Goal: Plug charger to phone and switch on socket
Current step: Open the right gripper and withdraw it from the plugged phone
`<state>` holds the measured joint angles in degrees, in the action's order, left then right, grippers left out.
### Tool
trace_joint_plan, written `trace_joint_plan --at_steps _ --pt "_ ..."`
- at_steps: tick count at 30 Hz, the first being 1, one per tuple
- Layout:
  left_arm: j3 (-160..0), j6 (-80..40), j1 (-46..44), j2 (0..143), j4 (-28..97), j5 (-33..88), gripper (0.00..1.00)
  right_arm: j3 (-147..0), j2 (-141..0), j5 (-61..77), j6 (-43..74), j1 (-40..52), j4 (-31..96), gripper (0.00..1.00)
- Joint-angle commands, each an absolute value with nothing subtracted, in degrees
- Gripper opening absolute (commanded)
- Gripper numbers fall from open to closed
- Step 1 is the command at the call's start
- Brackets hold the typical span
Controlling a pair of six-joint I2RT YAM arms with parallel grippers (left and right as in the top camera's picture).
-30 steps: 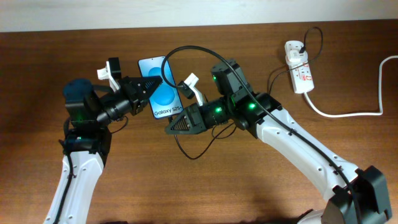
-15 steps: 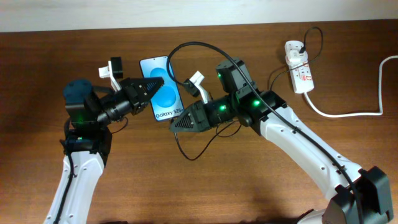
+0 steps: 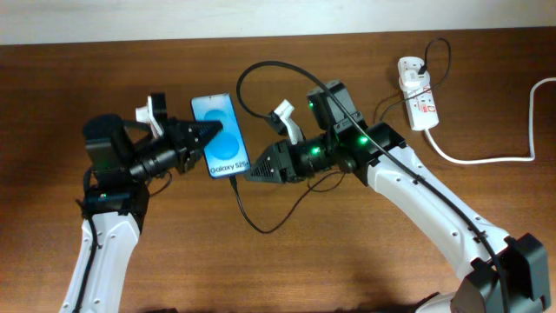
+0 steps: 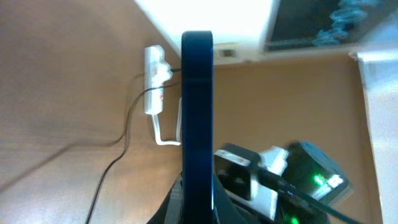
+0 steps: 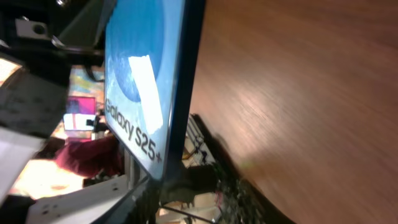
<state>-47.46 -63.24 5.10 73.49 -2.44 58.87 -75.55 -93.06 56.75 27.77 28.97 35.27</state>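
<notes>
**A:** First entry?

**B:** One slim black-framed phone [image 3: 228,152] with a bright blue glass screen lettered "Galaxy S25+". It sits left of centre over the brown wooden table [image 3: 261,278], with the screen facing the overhead view. The left gripper [image 3: 208,132] is clamped on it. (From the left wrist the phone [image 4: 198,112] shows edge-on, a dark upright bar rising between the fingers.)

**A:** Second?

**B:** One charger, a long thin black cable [image 3: 261,228] ending in a small white adapter [image 3: 408,66]. The cable meets the phone's lower edge, loops down across the table and runs back under the right arm to the adapter. I cannot tell whether the plug tip is seated in the phone.

**A:** Third?

**B:** One socket [image 3: 422,106], a short white plastic power strip with red markings. It lies at the far right of the table, well apart from the phone. The adapter sits at its far end, and a thick white cord [image 3: 486,160] trails off to the right edge.

**A:** And the other tool?

**B:** The right gripper [image 3: 250,173] has its tip just beside the phone's lower edge, where the cable arrives. I cannot tell whether it grips anything. (Its own camera shows the phone's screen [image 5: 140,74] left of centre, with dark clutter below.)
</notes>
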Motion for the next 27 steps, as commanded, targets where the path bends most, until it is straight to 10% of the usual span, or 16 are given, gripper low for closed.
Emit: trace_joint_plan --at_steps 1,12,27 --pt "-47.2 -60.2 5.1 72.6 4.4 58.4 0.0 -76.8 -92.3 44.5 26.8 28.4 38.7 0.45" --pt "-47.2 -54.1 -5.5 72.6 15.9 37.0 0.0 -76.8 -92.2 27.8 25.3 23.6 51.7 0.46" --pt "-71.2 -24.5 -6.3 89.6 36.1 38.4 0.0 -76.7 -92.2 18.1 15.0 15.6 67.1 0.45"
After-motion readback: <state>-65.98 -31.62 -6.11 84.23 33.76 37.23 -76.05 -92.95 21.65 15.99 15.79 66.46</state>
